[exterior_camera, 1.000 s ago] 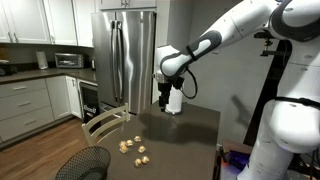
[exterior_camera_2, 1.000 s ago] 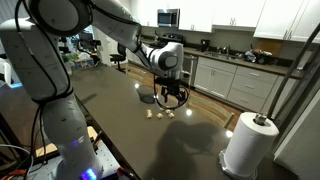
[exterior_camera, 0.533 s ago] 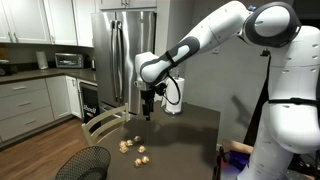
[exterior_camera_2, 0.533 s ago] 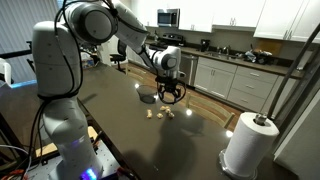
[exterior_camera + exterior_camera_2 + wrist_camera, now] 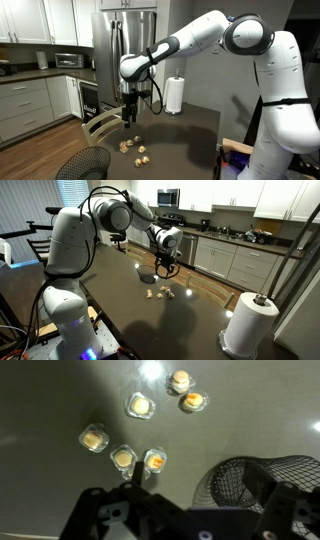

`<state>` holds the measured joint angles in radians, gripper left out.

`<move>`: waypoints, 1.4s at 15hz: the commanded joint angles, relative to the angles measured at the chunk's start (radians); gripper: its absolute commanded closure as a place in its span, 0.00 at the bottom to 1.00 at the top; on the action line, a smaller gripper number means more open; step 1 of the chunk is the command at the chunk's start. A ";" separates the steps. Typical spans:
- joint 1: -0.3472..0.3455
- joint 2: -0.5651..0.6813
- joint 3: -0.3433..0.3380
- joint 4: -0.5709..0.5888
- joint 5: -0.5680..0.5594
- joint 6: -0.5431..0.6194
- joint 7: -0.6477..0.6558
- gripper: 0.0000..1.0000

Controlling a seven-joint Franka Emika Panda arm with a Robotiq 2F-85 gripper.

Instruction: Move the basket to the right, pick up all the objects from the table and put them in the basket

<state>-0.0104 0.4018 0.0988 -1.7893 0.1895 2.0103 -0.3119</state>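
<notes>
The dark table (image 5: 40, 400) carries seven pale tan lumps (image 5: 139, 405). Two sit close together at the top, one lies beside them, and four form a group lower left. A wire mesh basket (image 5: 225, 485) lies at lower right, apart from the lumps. The gripper (image 5: 172, 488) enters from the bottom, jaws wide apart and empty.

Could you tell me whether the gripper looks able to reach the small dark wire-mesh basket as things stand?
Probably yes: the open gripper hangs above the dark table, the round dark wire-mesh basket sits uncovered just beside it, and the pale tan lumps lie clear of it.
</notes>
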 commanded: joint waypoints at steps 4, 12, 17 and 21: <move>-0.004 0.106 0.040 0.119 0.067 -0.018 -0.009 0.00; 0.009 0.165 0.064 0.130 0.141 0.096 0.026 0.00; 0.040 0.199 0.070 0.114 0.112 0.165 0.060 0.00; 0.088 0.220 0.065 0.099 0.074 0.185 0.100 0.00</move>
<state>0.0465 0.6128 0.1677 -1.6771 0.2997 2.1656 -0.2617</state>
